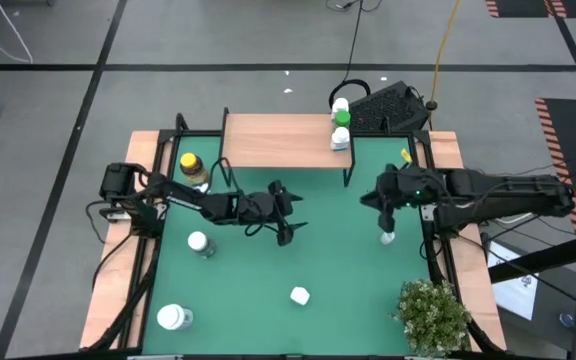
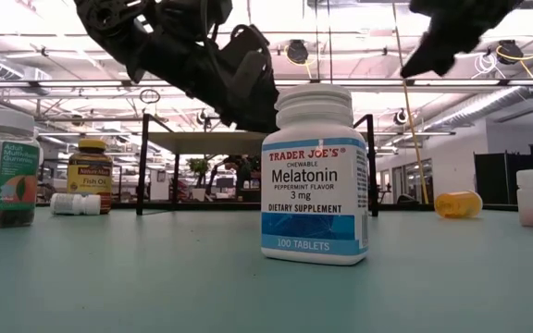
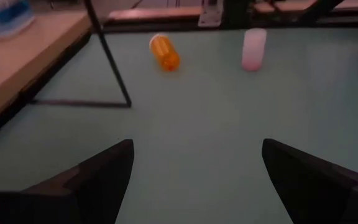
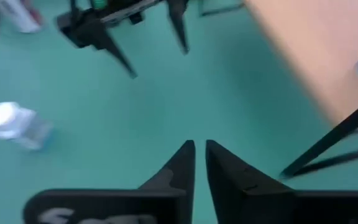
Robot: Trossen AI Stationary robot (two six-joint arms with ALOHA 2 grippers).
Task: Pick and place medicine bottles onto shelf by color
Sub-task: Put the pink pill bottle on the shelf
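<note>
The shelf (image 1: 278, 140) stands at the table's far side with a green-capped bottle (image 1: 342, 118) between two white ones at its right end. Loose medicine bottles are scattered on the green mat: a white one (image 1: 388, 237), a Melatonin bottle (image 2: 315, 176), and a small amber one (image 3: 164, 51) on its side. My left gripper (image 1: 286, 215) hangs open over the middle of the mat with nothing between its fingers (image 3: 194, 165). My right gripper (image 1: 383, 205) is raised at the right, above the white bottle. Its fingers (image 4: 199, 149) are all but together and hold nothing.
A yellow-capped amber jar (image 1: 193, 165) stands left of the shelf. Two more white bottles (image 1: 200, 243) (image 1: 173, 317) are on the left half of the mat. A potted plant (image 1: 433, 315) fills the near right corner. The shelf's black legs (image 3: 107, 56) reach down to the mat.
</note>
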